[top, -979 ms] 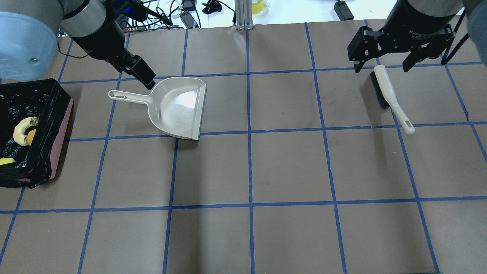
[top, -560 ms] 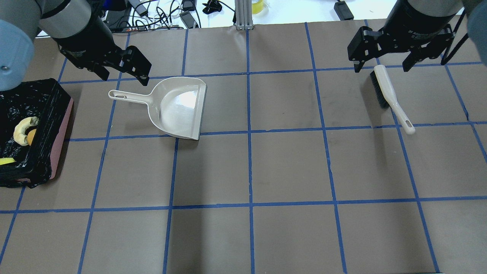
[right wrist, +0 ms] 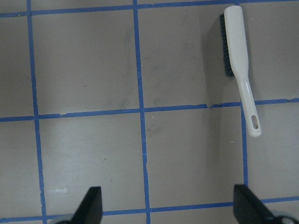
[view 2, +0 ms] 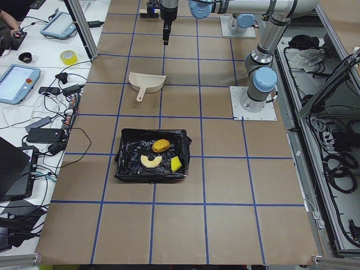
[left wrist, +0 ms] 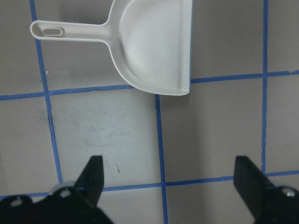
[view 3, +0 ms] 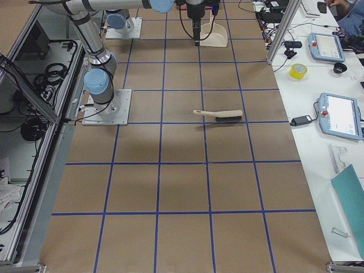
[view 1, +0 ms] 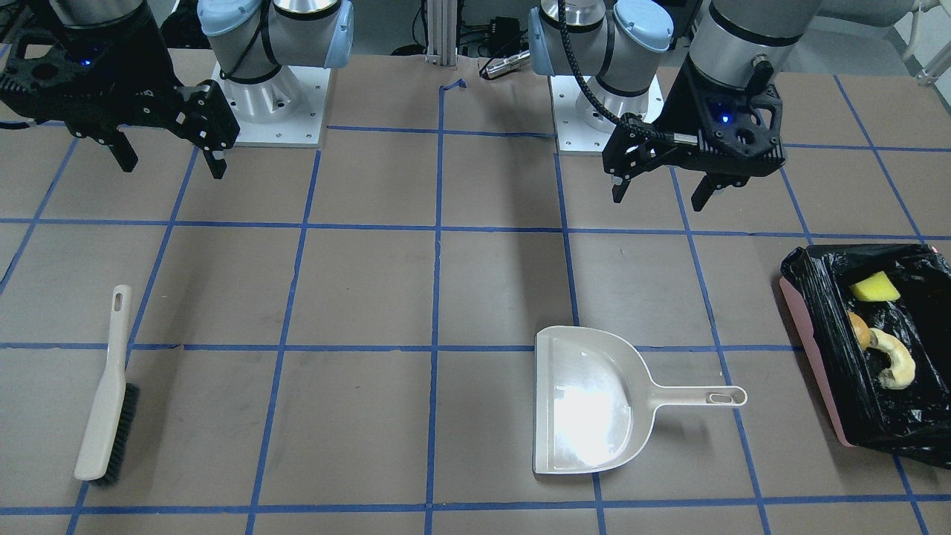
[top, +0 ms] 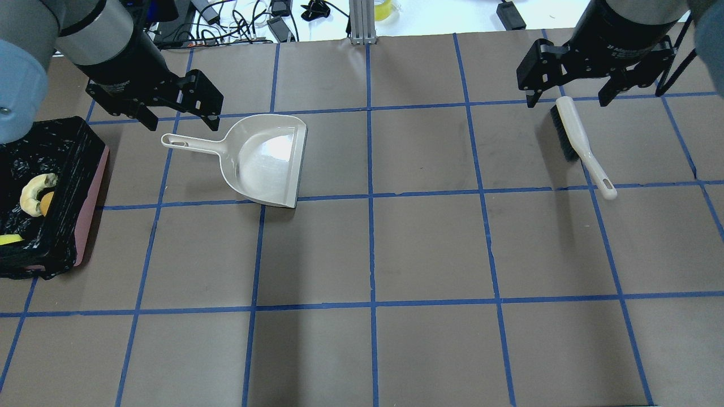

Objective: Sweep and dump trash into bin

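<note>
At the far left edge of the overhead view sits the bin [top: 90,209], a pink container lined with crinkled black plastic. All three pieces of trash lie inside it: the curved tan croissant [top: 33,194], the golden-brown potato piece [top: 47,202] just beside its inner curve, and the yellow sponge [top: 8,239] lower in the frame, partly cut off by the edge. Right of the bin and higher, in the upper left of the frame, the left gripper [top: 184,123] hangs above the table [top: 430,249] with its fingers spread wide and nothing between them. The left wrist view shows both fingertips [left wrist: 92,177] well apart over bare tabletop. Just below and right of that gripper, the off-white dustpan [top: 266,164] lies flat, its handle pointing toward the left of the frame and its mouth toward the right; the front-facing view shows it clear of the gripper. Far across the table, in the upper right corner, the right gripper [top: 567,103] is likewise released, its fingers wide and holding nothing. Directly below it in the frame, the brush [top: 577,138] rests on the table, with dark bristles along its left side and its handle slanting toward the lower right.
</note>
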